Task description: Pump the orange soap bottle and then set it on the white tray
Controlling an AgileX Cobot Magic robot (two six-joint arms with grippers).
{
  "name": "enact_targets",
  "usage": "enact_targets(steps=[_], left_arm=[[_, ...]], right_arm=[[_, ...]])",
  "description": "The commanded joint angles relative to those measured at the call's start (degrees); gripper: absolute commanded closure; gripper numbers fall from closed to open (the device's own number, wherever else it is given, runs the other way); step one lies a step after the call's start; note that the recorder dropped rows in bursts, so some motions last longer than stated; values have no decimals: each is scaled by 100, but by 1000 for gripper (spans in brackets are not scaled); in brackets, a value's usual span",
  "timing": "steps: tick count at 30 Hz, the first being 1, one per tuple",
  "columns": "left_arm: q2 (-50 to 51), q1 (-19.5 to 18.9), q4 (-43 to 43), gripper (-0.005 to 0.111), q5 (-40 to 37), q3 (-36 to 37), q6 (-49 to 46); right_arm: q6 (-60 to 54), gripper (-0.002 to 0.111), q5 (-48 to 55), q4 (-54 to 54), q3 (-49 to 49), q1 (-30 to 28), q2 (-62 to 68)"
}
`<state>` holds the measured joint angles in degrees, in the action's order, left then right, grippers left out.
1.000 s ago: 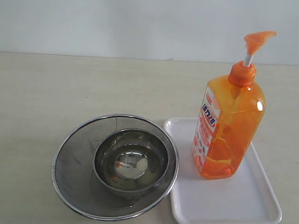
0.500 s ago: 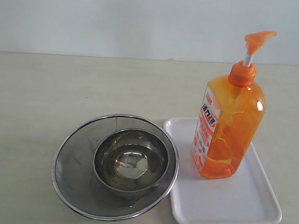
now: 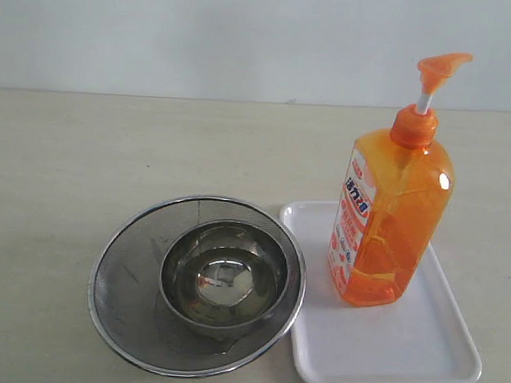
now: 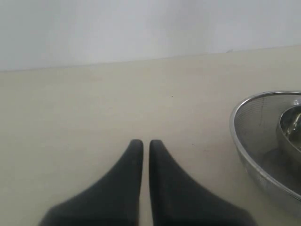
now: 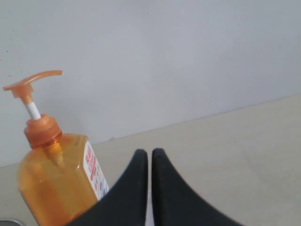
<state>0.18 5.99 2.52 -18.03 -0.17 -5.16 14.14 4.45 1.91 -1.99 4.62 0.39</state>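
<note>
The orange soap bottle [image 3: 391,213] stands upright on the far part of the white tray [image 3: 385,347], its pump head raised on the white stem. The right wrist view shows the bottle [image 5: 51,179] off to one side of my right gripper [image 5: 149,153], which is shut and empty, clear of the bottle. My left gripper [image 4: 142,143] is shut too, hanging over bare table with nothing between its fingers. Neither gripper appears in the exterior view.
A round steel mesh strainer [image 3: 124,279] with a small shiny steel bowl [image 3: 224,276] inside it sits just left of the tray, touching its edge. The strainer rim [image 4: 244,146] shows in the left wrist view. A pale wall backs the beige table.
A dark piece of the right arm at the exterior view's right edge one second ago has withdrawn out of sight. The bottle, tray and strainer have not moved.
</note>
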Motion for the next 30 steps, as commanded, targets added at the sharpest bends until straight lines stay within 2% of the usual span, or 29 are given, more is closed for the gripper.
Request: enact_targets(steps=[1,18,22,30], left_arm=[[-18,-18,-21,102,24,17,61],[-18,-18,-21,102,24,17,61],[-18,-18,-21,102,24,17,61],[-18,-18,-21,102,24,17,61]], right_arm=[[55,108,-88,14,16,-6,-39],[31,108,-272,-269,199,-6,-39],[8,108,232,-269,199,-6,-39],[-1544,108,929,-283,199,-6,-39]])
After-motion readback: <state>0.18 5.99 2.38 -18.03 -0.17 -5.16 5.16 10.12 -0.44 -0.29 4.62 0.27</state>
